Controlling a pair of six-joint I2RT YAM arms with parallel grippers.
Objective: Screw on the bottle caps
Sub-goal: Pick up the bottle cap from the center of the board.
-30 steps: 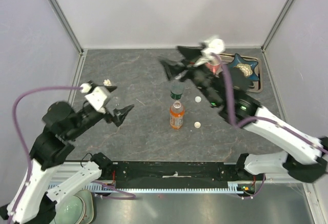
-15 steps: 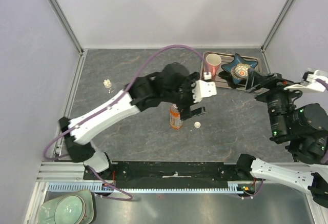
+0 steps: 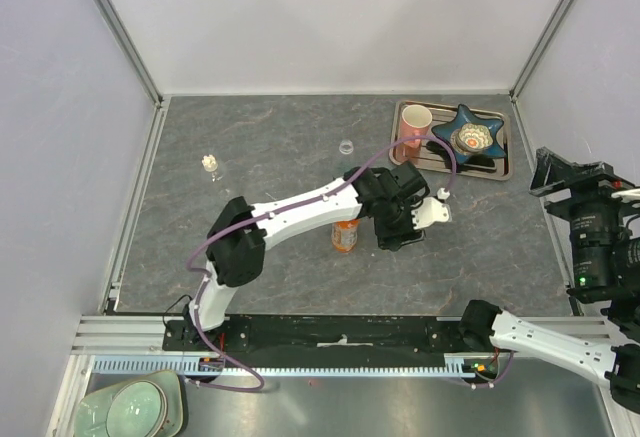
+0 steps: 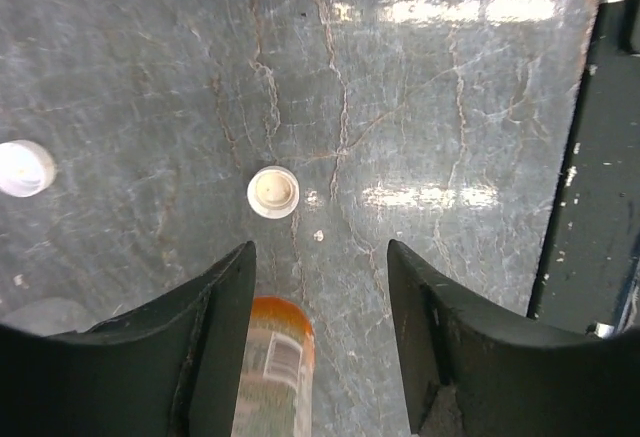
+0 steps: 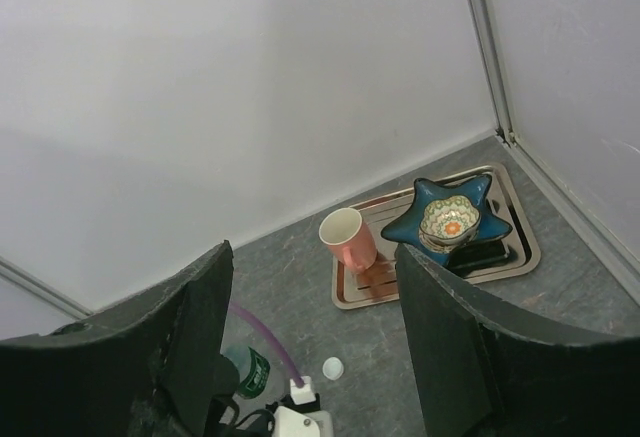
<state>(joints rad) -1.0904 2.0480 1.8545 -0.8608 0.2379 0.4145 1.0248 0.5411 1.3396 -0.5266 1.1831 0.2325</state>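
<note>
Left gripper point(image 4: 318, 249) hangs over the grey marbled table point(image 4: 450, 87), jaws apart and empty — the orange-labelled plastic bottle point(image 4: 272, 362) stands close by its fingers, a small white round plastic cap point(image 4: 273, 192) lies just beyond. Right gripper point(image 5: 313, 257) — high up, off to the side — gapes empty.

Left wrist view's edges cut off the orange bottle point(image 4: 272, 382) and a white cap point(image 4: 22, 168).

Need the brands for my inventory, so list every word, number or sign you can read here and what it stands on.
Orange bottle: the label carries print, but it is too blurred to read.
Green-label bottle: the label is too small and half hidden to read.
The right gripper's black housing has small white print, too blurred to read; nothing is legible.
</note>
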